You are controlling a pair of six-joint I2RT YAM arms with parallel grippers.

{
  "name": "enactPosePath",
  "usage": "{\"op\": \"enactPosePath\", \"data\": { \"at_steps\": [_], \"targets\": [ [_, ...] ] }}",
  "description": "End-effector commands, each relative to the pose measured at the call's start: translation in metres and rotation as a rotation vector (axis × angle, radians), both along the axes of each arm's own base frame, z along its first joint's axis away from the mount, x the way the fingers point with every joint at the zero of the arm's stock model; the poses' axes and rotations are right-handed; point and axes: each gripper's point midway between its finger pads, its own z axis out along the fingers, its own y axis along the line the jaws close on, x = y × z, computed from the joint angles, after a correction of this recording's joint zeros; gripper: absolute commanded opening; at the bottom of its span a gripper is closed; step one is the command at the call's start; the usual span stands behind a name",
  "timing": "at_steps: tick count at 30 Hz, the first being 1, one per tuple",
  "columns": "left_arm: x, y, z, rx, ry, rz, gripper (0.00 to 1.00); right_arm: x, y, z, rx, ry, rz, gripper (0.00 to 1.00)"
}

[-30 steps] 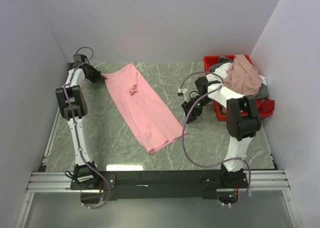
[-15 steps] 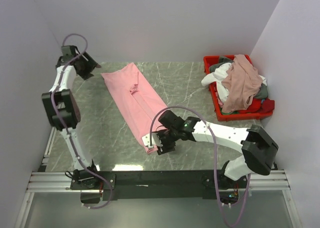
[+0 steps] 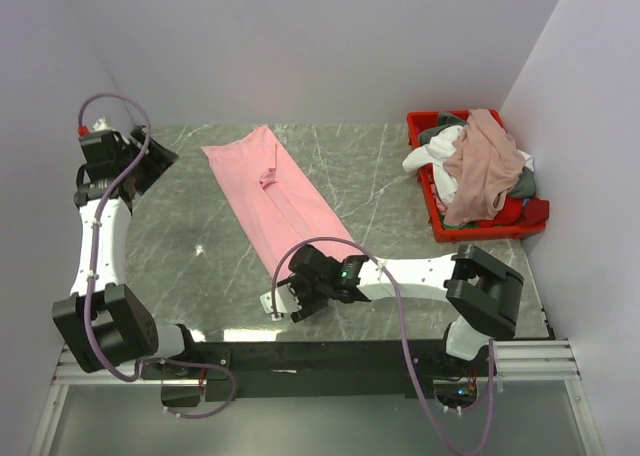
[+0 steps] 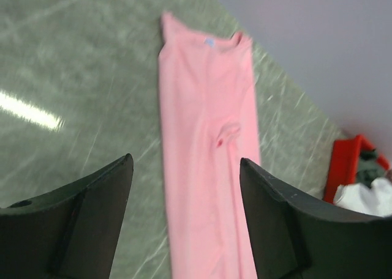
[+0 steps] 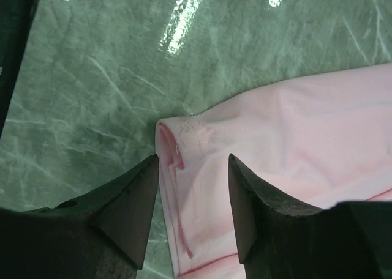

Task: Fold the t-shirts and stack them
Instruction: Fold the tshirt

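Note:
A light pink t-shirt (image 3: 280, 201) lies folded into a long strip, running diagonally across the table (image 3: 200, 236). My right gripper (image 3: 298, 294) is low over the strip's near end and hides it from above. In the right wrist view that gripper (image 5: 192, 163) is open, its fingers standing either side of the folded hem corner (image 5: 184, 138). My left gripper (image 3: 158, 158) hangs open at the far left, raised and apart from the shirt. In its wrist view the left gripper (image 4: 185, 163) looks down along the pink t-shirt (image 4: 205, 144), holding nothing.
A red bin (image 3: 425, 126) stands at the far right, heaped with other t-shirts: dusty rose (image 3: 485, 161) on top, white (image 3: 430, 161), grey (image 3: 440, 133) and red (image 3: 525, 211). The bin (image 4: 346, 159) also shows in the left wrist view. Walls close in on three sides.
My left gripper opened, let go of the shirt's far corner and drew back up to the left. My right arm swung from beside the bin to the shirt's near end.

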Motion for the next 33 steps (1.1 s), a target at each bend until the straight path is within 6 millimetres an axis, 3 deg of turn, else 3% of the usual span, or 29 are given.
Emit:
{"op": "enactPosePath", "data": {
  "at_steps": [1,6,13,18,20,25,28,29,30,31,33],
  "targets": [
    [-0.024,-0.009,-0.01,0.033,0.021,-0.048,0.76,0.008,0.012,0.002,0.028,-0.035,-0.046,0.56],
    [-0.053,-0.018,-0.02,0.045,0.036,-0.064,0.75,0.007,0.015,-0.007,0.001,-0.03,-0.057,0.46],
    [-0.081,-0.032,-0.031,0.031,0.038,-0.098,0.76,-0.012,0.021,-0.006,0.004,-0.033,-0.01,0.2],
    [-0.091,-0.041,-0.047,0.0,0.055,-0.124,0.76,-0.023,0.029,-0.006,-0.008,-0.045,0.017,0.16],
    [-0.094,-0.045,-0.055,-0.015,0.062,-0.133,0.76,-0.026,0.03,-0.01,-0.026,-0.04,0.023,0.16],
    [-0.1,-0.062,-0.082,-0.11,0.089,-0.189,0.75,-0.036,0.029,-0.01,-0.04,-0.003,0.045,0.31],
    [-0.102,-0.073,-0.095,-0.185,0.095,-0.21,0.75,-0.028,0.024,0.018,0.016,-0.012,0.026,0.41],
    [-0.104,-0.077,-0.1,-0.205,0.099,-0.222,0.75,-0.024,0.022,0.041,0.065,-0.021,0.019,0.44],
    [-0.099,-0.077,-0.098,-0.208,0.074,-0.225,0.75,-0.02,0.019,0.052,0.085,-0.014,0.012,0.48],
    [-0.096,-0.076,-0.101,-0.227,0.08,-0.217,0.75,-0.002,0.013,0.066,0.114,-0.006,-0.025,0.49],
    [-0.088,-0.076,-0.103,-0.241,0.072,-0.215,0.75,0.002,-0.001,0.088,0.155,0.061,-0.021,0.53]
  ]
}}
